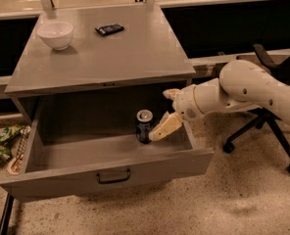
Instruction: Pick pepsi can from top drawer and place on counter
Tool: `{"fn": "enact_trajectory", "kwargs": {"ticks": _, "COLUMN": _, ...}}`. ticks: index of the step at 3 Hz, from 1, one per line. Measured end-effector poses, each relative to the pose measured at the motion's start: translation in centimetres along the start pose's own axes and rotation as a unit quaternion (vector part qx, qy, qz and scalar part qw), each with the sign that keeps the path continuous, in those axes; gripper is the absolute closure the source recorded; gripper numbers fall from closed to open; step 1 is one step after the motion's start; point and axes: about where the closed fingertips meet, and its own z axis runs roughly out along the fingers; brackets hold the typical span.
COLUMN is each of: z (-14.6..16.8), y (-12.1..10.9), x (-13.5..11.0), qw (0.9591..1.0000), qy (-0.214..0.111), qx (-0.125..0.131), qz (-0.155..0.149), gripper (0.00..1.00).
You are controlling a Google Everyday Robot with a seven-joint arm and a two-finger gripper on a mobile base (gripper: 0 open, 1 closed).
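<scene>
**Pepsi can** (144, 126): upright on the floor of the open top drawer (61, 177), right of centre, below the front edge of the worktop (115, 58) and nearer its front right corner.

**Gripper** (160, 113): inside the drawer at the can's right side. Jaws released and spread, nothing held. The nearer jaw lies just beside the can, possibly touching. The can does not appear to sit between the two.

**Step in hand, as judged:** closing in for the grasp.

**Recommended:**
- Set the jaws astride the can at mid-height.
- Centre the can before clenching, lest the near jaw tip it.
- Lift clear of the front edge before setting down.
</scene>
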Motion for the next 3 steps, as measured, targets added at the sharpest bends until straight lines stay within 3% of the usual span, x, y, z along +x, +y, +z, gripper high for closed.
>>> {"fn": "enact_trajectory", "kwargs": {"ticks": 2, "z": 4.4, "y": -3.0, "x": 1.4, "qw": 0.9998, "qy": -0.016, "qx": 0.012, "qz": 0.001, "gripper": 0.0}}
{"fn": "enact_trajectory", "kwargs": {"ticks": 3, "z": 6.2, "y": -2.7, "x": 1.9, "qw": 0.9998, "qy": -0.018, "qx": 0.011, "qz": -0.005, "gripper": 0.0}}
